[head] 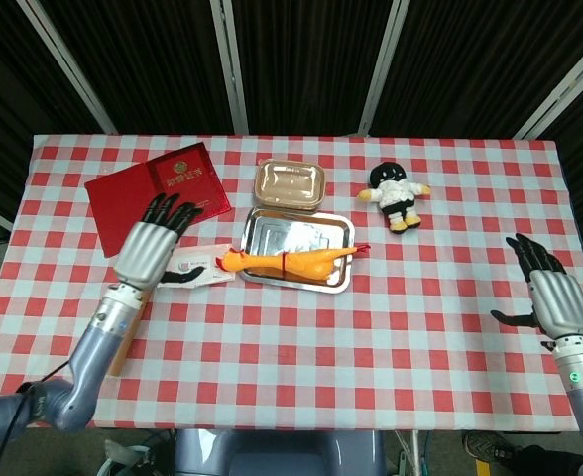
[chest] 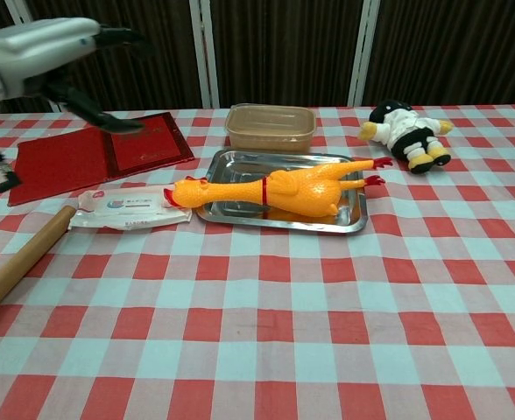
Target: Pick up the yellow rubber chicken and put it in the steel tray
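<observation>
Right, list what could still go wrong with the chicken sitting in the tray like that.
1. The yellow rubber chicken is longer than the steel tray: its head overhangs the left rim and its feet the right, so a nudge might tip or roll it out.
2. The left hand hangs open above the white packet beside the chicken's head; a low sweep could likely catch either.
3. The right hand is open and far off, so little risk there.
</observation>
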`<state>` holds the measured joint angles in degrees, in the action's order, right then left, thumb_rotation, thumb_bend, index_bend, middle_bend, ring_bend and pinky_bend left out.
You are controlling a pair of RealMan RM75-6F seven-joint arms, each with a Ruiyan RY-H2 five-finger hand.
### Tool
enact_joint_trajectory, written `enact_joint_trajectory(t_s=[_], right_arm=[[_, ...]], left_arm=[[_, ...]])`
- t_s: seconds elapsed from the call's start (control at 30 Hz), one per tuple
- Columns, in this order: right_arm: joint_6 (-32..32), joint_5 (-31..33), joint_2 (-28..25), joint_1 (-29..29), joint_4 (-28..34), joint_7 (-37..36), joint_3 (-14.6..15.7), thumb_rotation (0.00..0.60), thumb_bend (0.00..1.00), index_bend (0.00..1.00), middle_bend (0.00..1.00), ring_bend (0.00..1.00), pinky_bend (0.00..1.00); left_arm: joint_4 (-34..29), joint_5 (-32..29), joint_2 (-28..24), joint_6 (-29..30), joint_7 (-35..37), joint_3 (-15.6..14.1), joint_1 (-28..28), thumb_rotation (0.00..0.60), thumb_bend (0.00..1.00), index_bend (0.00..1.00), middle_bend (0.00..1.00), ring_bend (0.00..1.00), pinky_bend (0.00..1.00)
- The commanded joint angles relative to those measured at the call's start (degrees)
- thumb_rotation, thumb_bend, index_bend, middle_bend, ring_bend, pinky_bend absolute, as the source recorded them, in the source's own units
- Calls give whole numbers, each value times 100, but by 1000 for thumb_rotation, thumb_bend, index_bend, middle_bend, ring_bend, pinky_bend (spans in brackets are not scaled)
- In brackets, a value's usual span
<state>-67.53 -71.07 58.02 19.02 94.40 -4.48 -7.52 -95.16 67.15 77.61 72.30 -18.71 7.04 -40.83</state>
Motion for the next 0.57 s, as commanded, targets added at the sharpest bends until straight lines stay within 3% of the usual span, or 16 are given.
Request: enact_joint_trajectory(t_s=[0.03,0.13,0.37,0.57], right_arm=[[-127,-5,100,-63,-83,178,20,600,87,0,0,0,126],[-505,-105,286,-179,-166,713,79,600,86,0,0,0,126],[-1200,-304,697,-457,-290,1370,159,600,86,0,0,0,123],[-1348,-474,814,-667,-388,1155,290,600,86,0,0,0,101]], left_arm=[[-250,206,-410,443,380,-324,538,600,153,186,144,35,35],[-327,510,-689,1074,632,-629,1131,600,153,199,150,40,35],[-248,1104,-945,1903,919,-1057,1997,600,153,210,164,56,35],[-107,1509,-1080,2086,926,-1453,2488,600,152,218,163,55,35]])
